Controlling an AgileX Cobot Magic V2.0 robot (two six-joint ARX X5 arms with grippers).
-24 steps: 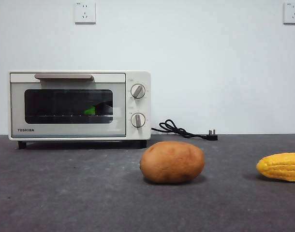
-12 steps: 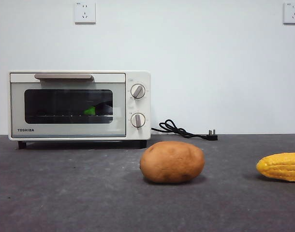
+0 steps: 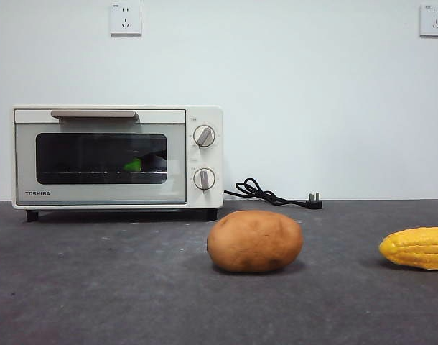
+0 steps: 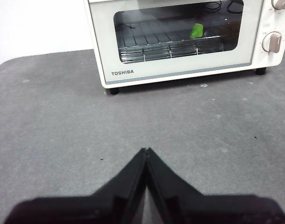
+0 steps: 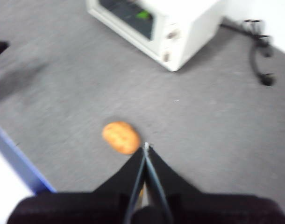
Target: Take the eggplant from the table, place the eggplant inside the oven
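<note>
The cream-white oven [image 3: 118, 157] stands at the back left of the table [image 3: 133, 287] with its door shut. Behind the glass, the eggplant's green stem cap [image 3: 134, 165] shows on the wire rack; its purple body is lost in the dark interior. The left wrist view shows the same green cap [image 4: 196, 31] inside the oven [image 4: 180, 42]. My left gripper [image 4: 146, 151] is shut and empty, low over the table in front of the oven. My right gripper [image 5: 146, 147] is shut and empty, high above the table near the potato [image 5: 120, 137]. Neither arm appears in the front view.
A brown potato [image 3: 255, 241] lies mid-table in front of the oven. A yellow corn cob [image 3: 416, 248] sits at the right edge. The black cord and plug [image 3: 276, 194] trail behind, right of the oven. The table's blue-trimmed edge [image 5: 21, 163] shows in the right wrist view.
</note>
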